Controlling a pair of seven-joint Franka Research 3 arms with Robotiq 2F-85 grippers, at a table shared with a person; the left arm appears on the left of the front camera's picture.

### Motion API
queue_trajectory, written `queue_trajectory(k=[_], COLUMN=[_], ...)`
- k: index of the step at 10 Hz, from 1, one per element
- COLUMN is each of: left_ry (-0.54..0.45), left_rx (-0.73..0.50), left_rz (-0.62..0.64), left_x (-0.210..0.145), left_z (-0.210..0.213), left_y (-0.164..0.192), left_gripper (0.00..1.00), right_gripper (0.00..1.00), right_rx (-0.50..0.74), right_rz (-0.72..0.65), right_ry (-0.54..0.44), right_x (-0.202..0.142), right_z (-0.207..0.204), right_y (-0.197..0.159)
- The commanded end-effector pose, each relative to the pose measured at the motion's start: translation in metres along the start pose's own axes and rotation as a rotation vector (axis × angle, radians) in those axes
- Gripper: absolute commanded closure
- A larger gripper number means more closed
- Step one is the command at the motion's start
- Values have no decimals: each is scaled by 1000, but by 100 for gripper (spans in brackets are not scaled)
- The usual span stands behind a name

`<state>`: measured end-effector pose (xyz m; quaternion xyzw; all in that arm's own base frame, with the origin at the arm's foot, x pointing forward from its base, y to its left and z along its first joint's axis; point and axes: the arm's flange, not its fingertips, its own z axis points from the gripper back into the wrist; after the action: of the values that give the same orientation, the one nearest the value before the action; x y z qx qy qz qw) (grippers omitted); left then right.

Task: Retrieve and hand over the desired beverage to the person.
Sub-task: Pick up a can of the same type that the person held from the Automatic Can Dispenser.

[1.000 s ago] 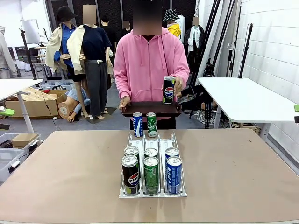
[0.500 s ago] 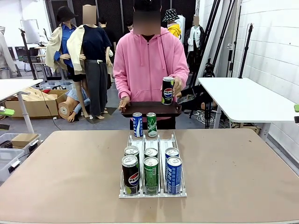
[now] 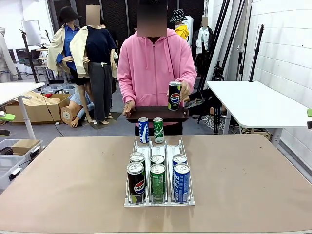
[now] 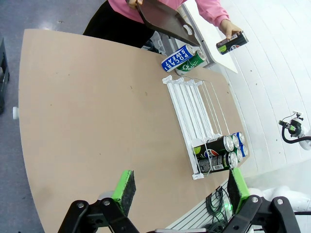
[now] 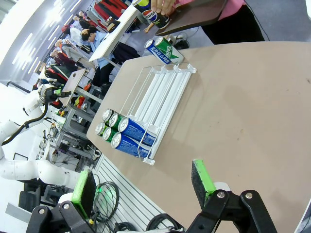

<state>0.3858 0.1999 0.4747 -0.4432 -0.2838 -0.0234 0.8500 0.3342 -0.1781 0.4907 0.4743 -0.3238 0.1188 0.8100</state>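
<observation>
The person (image 3: 157, 63) in a pink hooded top stands at the far side of the table. One hand holds a dark tray (image 3: 157, 113) and the other holds up a black Pepsi can (image 3: 174, 95) above it. On the table a white wire rack (image 3: 159, 146) has beverage cans at its near end: black Pepsi (image 3: 136, 175), green (image 3: 157, 176) and blue (image 3: 181, 176). A blue Pocari Sweat can (image 3: 143, 129) and a green can (image 3: 158, 130) stand at its far end. My left gripper (image 4: 181, 189) and right gripper (image 5: 143, 187) hover open above the table, far from the rack, holding nothing.
The brown table (image 3: 73, 175) has bare room on both sides of the rack. A white table (image 3: 253, 102) stands at the back right, with cardboard boxes (image 3: 36, 107) on the floor at the back left.
The person's hand with the black Pepsi can has drifted slightly down and to the left. The cans on the table and both grippers have not moved.
</observation>
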Motion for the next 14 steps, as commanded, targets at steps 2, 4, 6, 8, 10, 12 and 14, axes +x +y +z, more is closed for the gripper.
queue_trajectory(k=[2,4,6,8,10,12,14], left_ry=[-6,-6,-6,-6,-6,-6,-6], left_rx=[-8,-8,-8,-8,-8,-8,-8], left_rz=[0,0,0,0,0,0,0], left_x=[-1,-1,-1,-1,-1,-1,-1], left_z=[1,1,1,1,1,1,1], left_y=[0,0,0,0,0,0,0], left_gripper=[0,0,0,0,0,0,0], right_gripper=[0,0,0,0,0,0,0], right_rx=[12,12,12,12,12,12,12], right_rz=[2,2,2,2,2,2,2], right_ry=[-6,-6,-6,-6,-6,-6,-6], right_x=[1,1,1,1,1,1,1], right_z=[0,0,0,0,0,0,0], right_y=[-1,-1,-1,-1,-1,-1,-1])
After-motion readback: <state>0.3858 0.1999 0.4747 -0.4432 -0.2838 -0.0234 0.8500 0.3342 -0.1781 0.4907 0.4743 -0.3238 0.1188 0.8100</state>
